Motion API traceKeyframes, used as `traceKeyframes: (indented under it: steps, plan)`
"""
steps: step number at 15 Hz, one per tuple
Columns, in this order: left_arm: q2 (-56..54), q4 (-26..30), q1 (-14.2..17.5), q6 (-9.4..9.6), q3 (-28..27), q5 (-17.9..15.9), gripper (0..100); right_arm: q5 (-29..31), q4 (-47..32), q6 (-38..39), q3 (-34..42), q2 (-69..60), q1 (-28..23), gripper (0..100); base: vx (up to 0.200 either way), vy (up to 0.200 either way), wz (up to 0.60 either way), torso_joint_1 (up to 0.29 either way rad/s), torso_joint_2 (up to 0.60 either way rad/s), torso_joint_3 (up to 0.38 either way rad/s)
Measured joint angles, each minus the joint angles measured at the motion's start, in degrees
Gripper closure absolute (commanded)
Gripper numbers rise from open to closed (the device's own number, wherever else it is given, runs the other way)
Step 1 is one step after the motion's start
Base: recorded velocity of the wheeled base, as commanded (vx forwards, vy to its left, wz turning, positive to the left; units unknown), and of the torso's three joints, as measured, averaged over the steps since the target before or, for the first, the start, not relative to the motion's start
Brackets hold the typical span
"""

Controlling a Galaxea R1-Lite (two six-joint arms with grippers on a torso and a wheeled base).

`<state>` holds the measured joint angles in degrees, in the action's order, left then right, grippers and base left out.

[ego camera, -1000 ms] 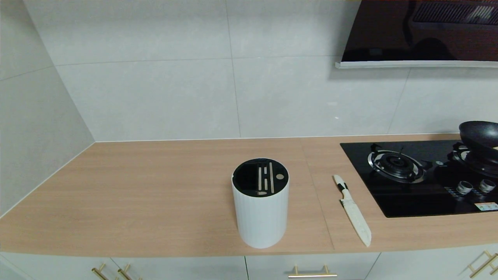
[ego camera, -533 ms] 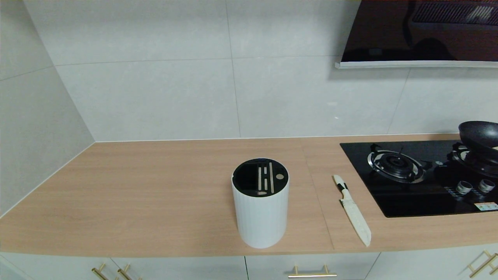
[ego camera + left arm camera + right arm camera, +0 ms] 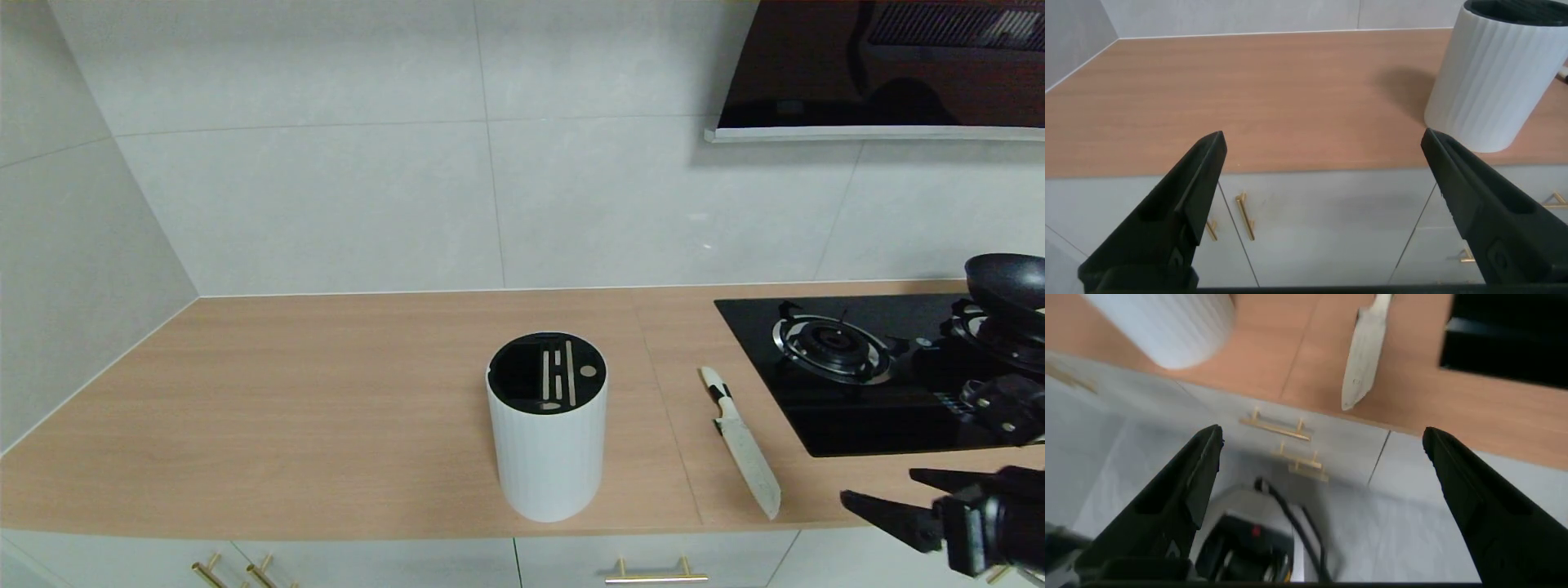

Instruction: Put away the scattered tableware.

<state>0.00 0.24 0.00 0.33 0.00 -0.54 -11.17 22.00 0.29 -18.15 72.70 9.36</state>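
The knife (image 3: 739,441) is lying flat on the wooden surface (image 3: 326,408), between the white slotted holder (image 3: 547,425) and the black stove (image 3: 865,384), its blade tip pointing toward the front edge. The right gripper (image 3: 880,485) is hovering off that front edge, just to the right of the blade tip, with its fingers (image 3: 890,510) spread wide and gripping nothing. From the right wrist, the knife (image 3: 1364,351) is sitting ahead of the gap between the fingers (image 3: 1196,478), apart from both. The left gripper (image 3: 1323,139) is hanging before the cabinet fronts with fingers (image 3: 1192,184) likewise parted, the holder (image 3: 1494,73) standing upright beyond them.
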Motion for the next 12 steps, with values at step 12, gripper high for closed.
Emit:
traceKeyframes:
  steps: [12]
  plan:
    - [0.0, -0.02, 0.0, 0.0, 0.0, 0.0, 0, 14.01, 27.59, -1.51, -16.06, 44.54, 5.1, 0, 0.0, 0.0, 0.0, 0.0, 0.0, 0.0]
